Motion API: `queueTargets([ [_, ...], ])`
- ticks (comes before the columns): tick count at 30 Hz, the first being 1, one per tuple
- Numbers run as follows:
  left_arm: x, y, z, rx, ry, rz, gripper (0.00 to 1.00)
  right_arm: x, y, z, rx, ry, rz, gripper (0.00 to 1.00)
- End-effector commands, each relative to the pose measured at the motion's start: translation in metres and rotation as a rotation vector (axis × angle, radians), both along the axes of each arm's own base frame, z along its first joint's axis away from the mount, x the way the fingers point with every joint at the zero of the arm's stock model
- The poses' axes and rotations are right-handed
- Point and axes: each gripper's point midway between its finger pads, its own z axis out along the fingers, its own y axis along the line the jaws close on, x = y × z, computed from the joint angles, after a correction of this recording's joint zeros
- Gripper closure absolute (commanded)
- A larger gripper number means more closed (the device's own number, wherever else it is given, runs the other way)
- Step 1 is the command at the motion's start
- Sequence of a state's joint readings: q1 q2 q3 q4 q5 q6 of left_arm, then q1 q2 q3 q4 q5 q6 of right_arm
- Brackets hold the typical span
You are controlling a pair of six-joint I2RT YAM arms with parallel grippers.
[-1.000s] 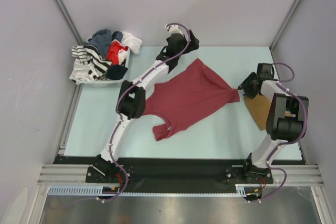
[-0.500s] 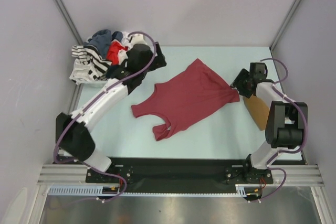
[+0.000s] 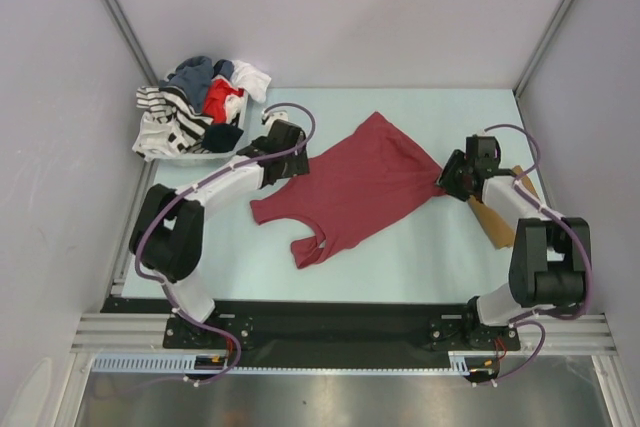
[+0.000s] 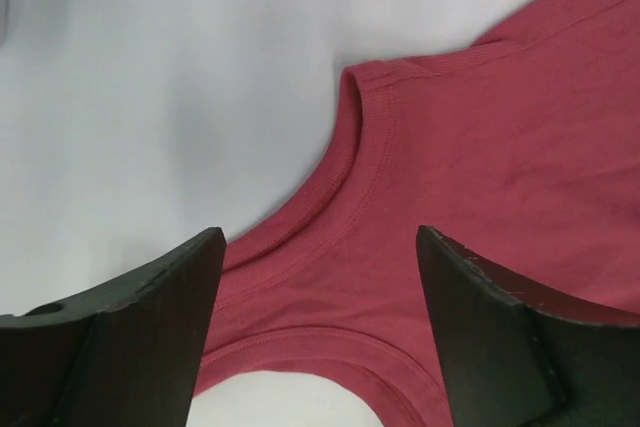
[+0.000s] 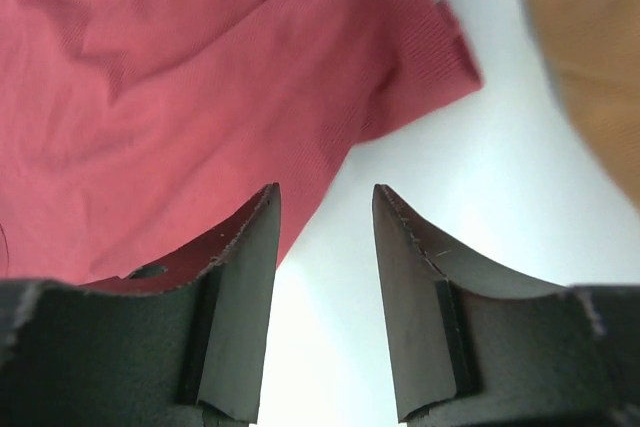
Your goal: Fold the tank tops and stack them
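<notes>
Looking down, I see the left gripper (image 4: 318, 247) spread wide over the maroon tank top (image 3: 350, 187) — the right gripper (image 5: 325, 195) narrower at its edge, both empty

From above I get only a wedge of the tan top (image 3: 497, 227); the right arm (image 3: 520, 207) covers the rest, and in the right wrist view it runs off the right edge, blurred. The maroon top (image 4: 500, 167) is cropped by the left wrist view's right and bottom edges. Overhead, the wrist hides the right fingers (image 5: 240, 287), so I can't read contact there. The heap of clothes (image 3: 195, 112) is too tangled to sort.
</notes>
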State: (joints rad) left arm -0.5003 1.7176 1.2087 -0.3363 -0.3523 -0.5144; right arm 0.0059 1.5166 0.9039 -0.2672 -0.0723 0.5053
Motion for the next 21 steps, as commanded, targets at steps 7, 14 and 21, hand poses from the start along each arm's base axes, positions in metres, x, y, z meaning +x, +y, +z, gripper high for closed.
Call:
queueTargets([
  [7, -0.008, 0.033, -0.003, 0.051, -0.009, 0.103, 0.23, -0.020, 0.032, 0.023, -0.055, -0.099, 0.102, 0.56],
  [14, -0.057, 0.053, 0.004, -0.051, -0.037, 0.155, 0.22, -0.014, 0.022, 0.023, -0.083, -0.109, 0.049, 0.45],
  [21, -0.105, 0.103, -0.019, -0.142, -0.059, 0.331, 0.21, -0.013, -0.011, 0.008, -0.054, -0.056, -0.133, 0.30],
])
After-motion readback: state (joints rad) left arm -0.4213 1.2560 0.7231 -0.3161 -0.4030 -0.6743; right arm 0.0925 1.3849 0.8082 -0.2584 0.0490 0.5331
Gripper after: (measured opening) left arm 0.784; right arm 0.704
